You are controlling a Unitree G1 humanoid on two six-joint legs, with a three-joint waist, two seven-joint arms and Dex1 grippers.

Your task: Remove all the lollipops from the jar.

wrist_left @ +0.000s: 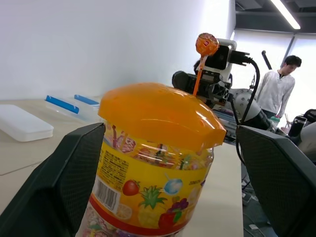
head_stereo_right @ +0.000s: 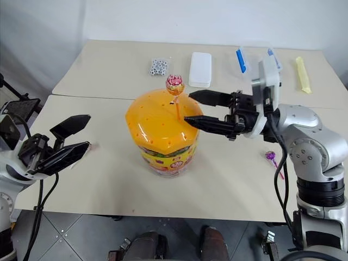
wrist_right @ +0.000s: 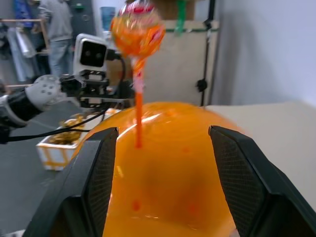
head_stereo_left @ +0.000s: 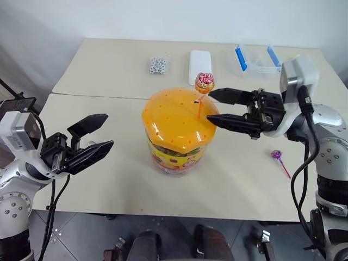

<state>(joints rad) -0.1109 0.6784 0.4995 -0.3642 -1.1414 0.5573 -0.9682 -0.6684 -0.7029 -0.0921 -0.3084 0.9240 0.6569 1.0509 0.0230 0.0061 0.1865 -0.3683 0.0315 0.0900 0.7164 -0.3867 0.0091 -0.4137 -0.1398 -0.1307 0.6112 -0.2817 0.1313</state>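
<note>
— Surface and background?
— Two beige tables [head_stereo_left: 81, 179] pushed together before a white wall. On the far one: packet of dotted beads [head_stereo_left: 157, 66], flat white case [head_stereo_left: 200, 59], clear box with blue clips [head_stereo_left: 256, 58].

— Location of the task items?
— Jar [head_stereo_left: 176, 130] upright near the middle of the near table, orange dome lid on. One red-yellow lollipop [head_stereo_left: 204, 82] standing upright, stick planted in a hole of the lid. One pink-purple lollipop [head_stereo_left: 277, 155] lying flat on the table, well apart from the jar on the right side.

— Right gripper [head_stereo_left: 213, 107]?
— Level over the lid's right edge, pointing left. Fingers [wrist_right: 94, 182] partly spread, one on each side of the orange stick, not touching it. Holding nothing.

— Left gripper [head_stereo_left: 100, 135]?
— Left of the jar, apart from it, aimed at its side. Fingers [wrist_left: 59, 187] spread wide, empty, touching nothing.

— Anything else?
— Person in a light shirt [wrist_left: 279, 89] standing in the background of the left wrist view.
</note>
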